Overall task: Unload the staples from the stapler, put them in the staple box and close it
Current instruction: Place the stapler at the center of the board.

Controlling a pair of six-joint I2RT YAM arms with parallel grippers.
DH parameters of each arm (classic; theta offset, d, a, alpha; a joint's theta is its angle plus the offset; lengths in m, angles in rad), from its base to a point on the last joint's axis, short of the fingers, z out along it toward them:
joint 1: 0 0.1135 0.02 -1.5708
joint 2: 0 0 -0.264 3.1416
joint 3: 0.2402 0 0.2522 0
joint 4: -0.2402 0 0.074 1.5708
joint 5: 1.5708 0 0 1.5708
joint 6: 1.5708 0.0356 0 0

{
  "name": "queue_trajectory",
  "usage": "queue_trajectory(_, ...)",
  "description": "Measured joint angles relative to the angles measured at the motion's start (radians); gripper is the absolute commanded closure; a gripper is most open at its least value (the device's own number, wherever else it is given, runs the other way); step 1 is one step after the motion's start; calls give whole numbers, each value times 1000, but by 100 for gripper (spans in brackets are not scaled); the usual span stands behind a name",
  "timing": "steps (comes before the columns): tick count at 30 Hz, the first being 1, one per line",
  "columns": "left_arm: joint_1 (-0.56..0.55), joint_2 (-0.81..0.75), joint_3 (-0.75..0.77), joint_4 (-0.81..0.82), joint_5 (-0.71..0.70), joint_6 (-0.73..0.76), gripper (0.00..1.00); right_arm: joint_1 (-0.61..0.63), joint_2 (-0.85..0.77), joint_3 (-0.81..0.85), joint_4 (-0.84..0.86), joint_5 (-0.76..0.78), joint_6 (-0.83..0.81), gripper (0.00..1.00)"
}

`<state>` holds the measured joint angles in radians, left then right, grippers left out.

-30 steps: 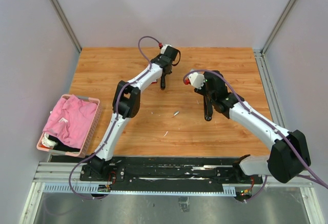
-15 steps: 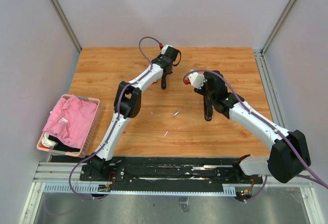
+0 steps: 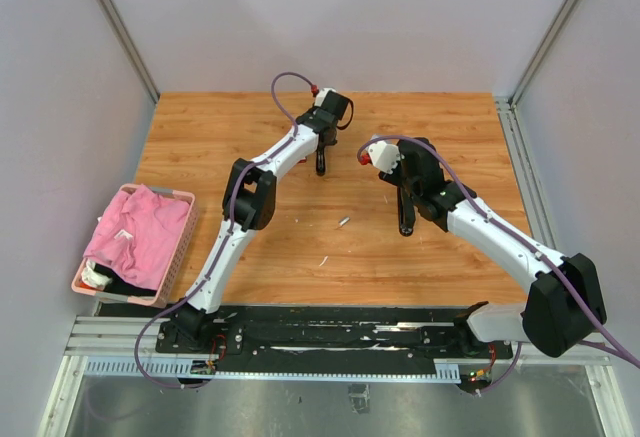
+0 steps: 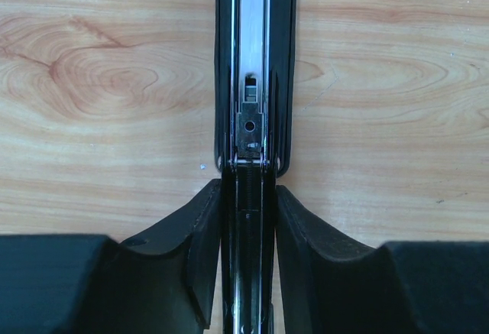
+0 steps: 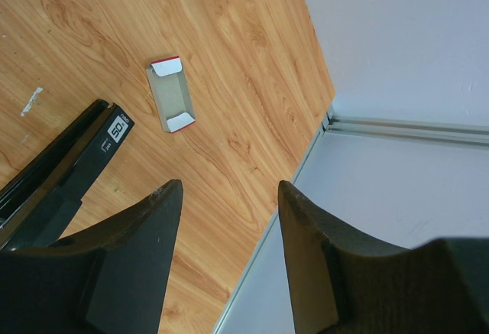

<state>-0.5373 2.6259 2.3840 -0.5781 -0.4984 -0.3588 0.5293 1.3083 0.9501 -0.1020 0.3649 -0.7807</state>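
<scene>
The black stapler [image 4: 255,66] lies on the wood with its silvery magazine channel facing up. My left gripper [image 4: 248,189] is opening at its near end, one finger [image 4: 200,235] on each side. From above, this gripper [image 3: 319,162] sits at the far middle of the table. Two staples [image 3: 343,221] [image 3: 323,260] lie loose on the wood in the middle. I cannot tell if staples sit in the channel. My right gripper [image 5: 229,185] is open and holds nothing. A small silvery strip [image 5: 31,101] lies far to its left.
A black bar marked 50 [image 5: 76,150] lies by the right gripper's left finger, with a small red-and-white box [image 5: 171,94] beyond it. A pink basket of cloth [image 3: 137,242] stands at the table's left edge. A metal rail [image 3: 515,147] runs along the right edge.
</scene>
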Motion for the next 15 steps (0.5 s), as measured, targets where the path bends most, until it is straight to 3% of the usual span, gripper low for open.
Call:
queue_trajectory(8,-1,1,0,5,10,-2,56,0,0,0,0,0,0,46)
queue_trajectory(15,-1,1,0,8,26,3,29,0,0,0,0,0,0,45)
